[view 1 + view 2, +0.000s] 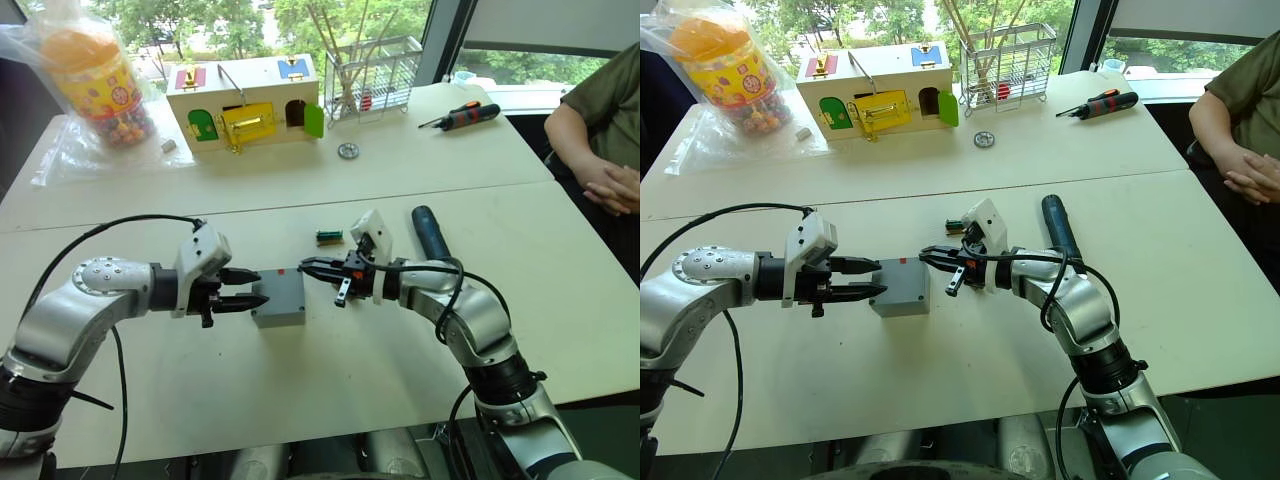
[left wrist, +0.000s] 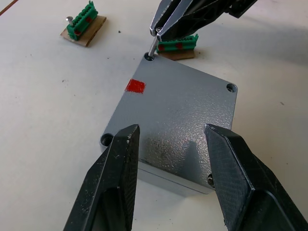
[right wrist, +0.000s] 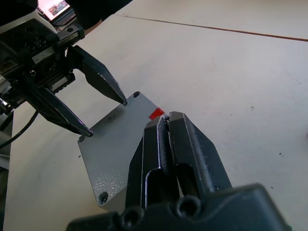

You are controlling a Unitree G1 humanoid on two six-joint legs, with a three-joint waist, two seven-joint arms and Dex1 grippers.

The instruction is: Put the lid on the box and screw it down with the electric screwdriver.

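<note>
Left hand (image 1: 255,288) wide at the lidded box (image 1: 280,297), right hand (image 2: 155,32) pinching a screw (image 2: 151,49) over its corner hole

White tabletop (image 1: 300,380), seam running left to right between near and far halves. Near half, centre: grey box (image 1: 279,299) with lid (image 2: 175,108) on top, red mark on lid. Just beyond it a small green connector block (image 1: 329,237). Right of that, black electric screwdriver (image 1: 431,232) lying flat. Far half: wooden box with coloured doors (image 1: 245,100), wire rack (image 1: 372,78), small metal gear (image 1: 348,151), black-and-orange screwdriver (image 1: 463,116) far right, bagged yellow candy jar (image 1: 95,75) far left, small grey piece (image 1: 168,146) near the bag.
</note>
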